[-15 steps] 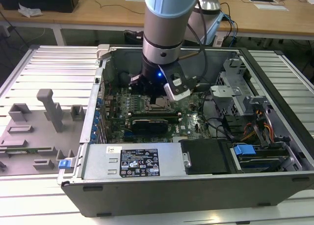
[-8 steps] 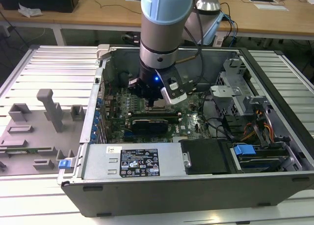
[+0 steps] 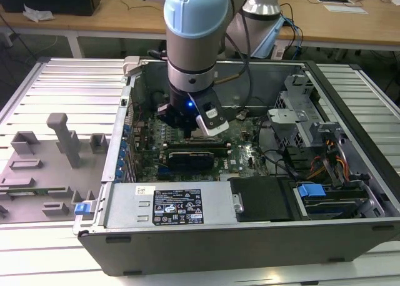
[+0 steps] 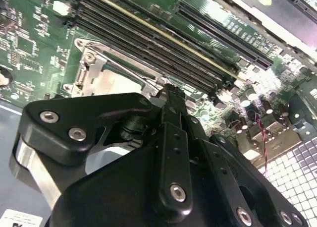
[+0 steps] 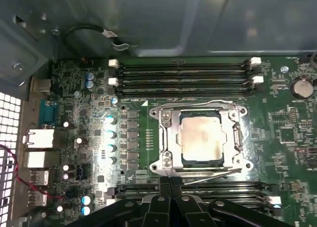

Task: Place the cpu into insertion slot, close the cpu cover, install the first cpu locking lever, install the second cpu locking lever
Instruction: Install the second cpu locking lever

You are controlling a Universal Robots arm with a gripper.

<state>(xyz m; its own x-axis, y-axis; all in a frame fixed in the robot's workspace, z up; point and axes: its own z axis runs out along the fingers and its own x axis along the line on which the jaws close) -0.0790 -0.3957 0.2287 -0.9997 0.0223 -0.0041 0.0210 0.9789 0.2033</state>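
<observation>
Memory slots [image 5: 183,78] flank socket; above open.

Counting what's showing up inside the one open computer case [image 3: 187,261]: one cpu [image 5: 200,136] is sitting in one insertion slot [image 5: 163,138], with one cpu cover [image 5: 237,136] lying over it. Memory slots are coming in two banks in the first wrist view, four long black ones [image 5: 183,78] on one side of the socket and at least two [image 5: 233,190] on the other. One tool [image 5: 171,180] is hanging over the board.
</observation>
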